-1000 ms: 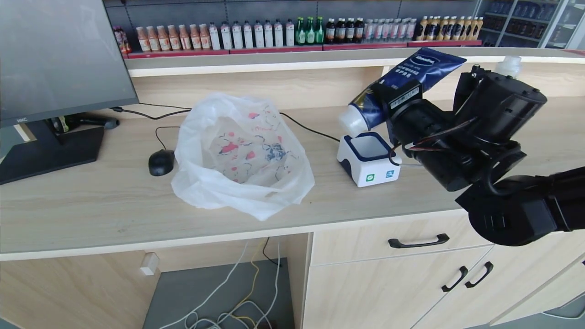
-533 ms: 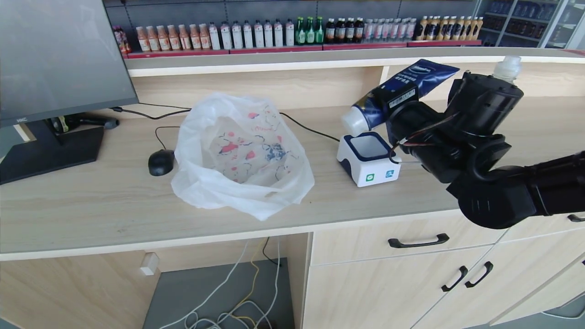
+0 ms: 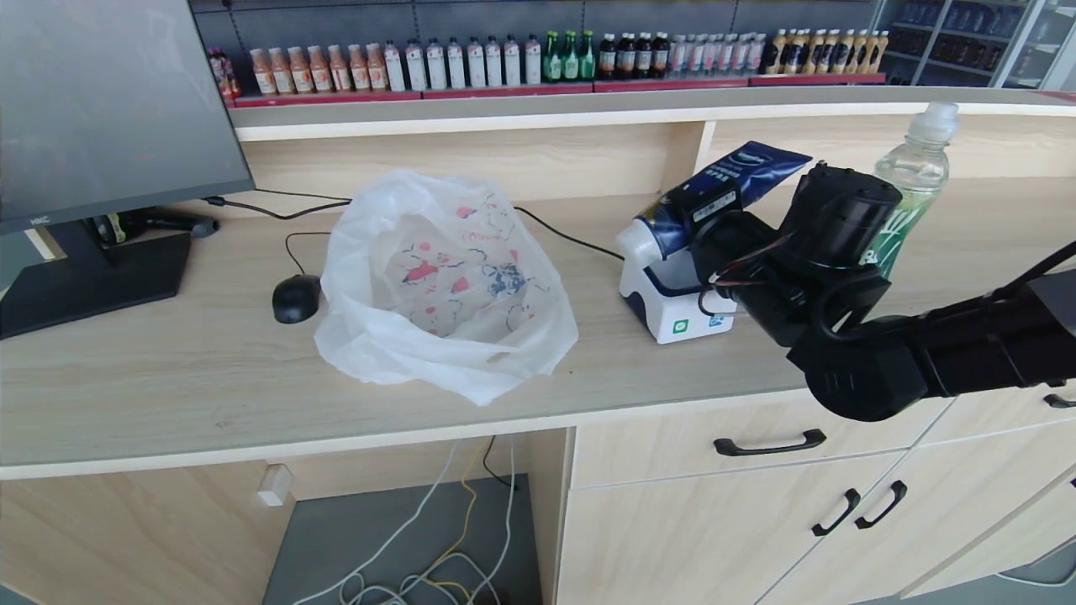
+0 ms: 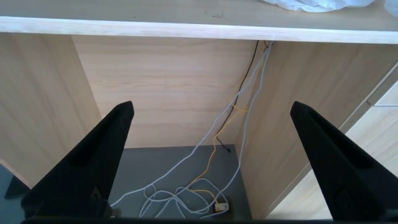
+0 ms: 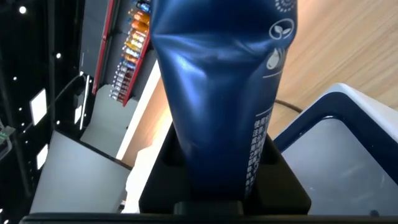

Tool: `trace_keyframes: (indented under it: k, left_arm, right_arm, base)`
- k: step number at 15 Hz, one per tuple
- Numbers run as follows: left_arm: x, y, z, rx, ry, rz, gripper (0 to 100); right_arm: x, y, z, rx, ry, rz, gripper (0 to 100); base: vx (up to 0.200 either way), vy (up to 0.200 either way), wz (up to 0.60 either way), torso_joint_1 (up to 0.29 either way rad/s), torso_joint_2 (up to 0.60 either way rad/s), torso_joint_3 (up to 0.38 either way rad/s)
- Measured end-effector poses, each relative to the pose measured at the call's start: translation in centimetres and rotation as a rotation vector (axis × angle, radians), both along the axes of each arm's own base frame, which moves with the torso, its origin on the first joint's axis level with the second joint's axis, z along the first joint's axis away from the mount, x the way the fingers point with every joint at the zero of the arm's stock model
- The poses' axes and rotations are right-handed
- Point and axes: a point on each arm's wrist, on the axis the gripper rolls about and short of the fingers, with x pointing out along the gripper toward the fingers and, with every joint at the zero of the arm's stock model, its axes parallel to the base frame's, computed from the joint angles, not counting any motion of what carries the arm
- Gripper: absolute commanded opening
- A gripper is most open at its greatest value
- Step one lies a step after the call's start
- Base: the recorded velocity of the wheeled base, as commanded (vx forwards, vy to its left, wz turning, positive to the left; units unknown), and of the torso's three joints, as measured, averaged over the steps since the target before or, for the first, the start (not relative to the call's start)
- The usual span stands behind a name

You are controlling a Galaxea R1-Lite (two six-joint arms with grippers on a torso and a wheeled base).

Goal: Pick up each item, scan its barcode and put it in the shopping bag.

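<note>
From the head view, the right hand (image 3: pixel 699 217) is closed around a dark blue tube (image 3: pixel 744 170). The tube is tilted, with its white cap low and its crimped end high. The cap sits right over the top window of the white and blue scanner (image 3: pixel 677 313) on the bench (image 3: pixel 168 378); I cannot tell whether they touch. A second ago the tube was held higher, well above the scanner. The arm has since come down and drawn in towards the bench. That uncovers a clear bottle with a green label (image 3: pixel 910 181), standing upright behind the arm. The white shopping bag (image 3: pixel 445 286) lies open to the left of the scanner, and a black mouse (image 3: pixel 296 298) is just beside it on its far side. Neither has shifted. A monitor (image 3: pixel 109 101) stands at the left end.

In the left wrist view, the left hand (image 4: pixel 211 162) is wide open and has hold of nothing. It hangs below the bench edge, over loose cables (image 4: pixel 186 193) on the floor.

In the right wrist view, the black fingers press both sides of the tube. The scanner's window lies close beneath it.
</note>
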Motion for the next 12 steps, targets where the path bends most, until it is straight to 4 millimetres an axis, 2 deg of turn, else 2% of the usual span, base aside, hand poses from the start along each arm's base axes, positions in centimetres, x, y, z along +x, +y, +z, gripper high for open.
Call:
trace_keyframes:
  k: [12]
  left_arm:
    - [0.00, 0.00, 0.00, 0.000, 0.000, 0.000, 100]
  right_arm:
    - [0.64, -0.40, -0.78, 0.027, 0.027, -0.007, 0]
  base:
    - [0.000, 0.000, 0.00, 0.000, 0.00, 0.000]
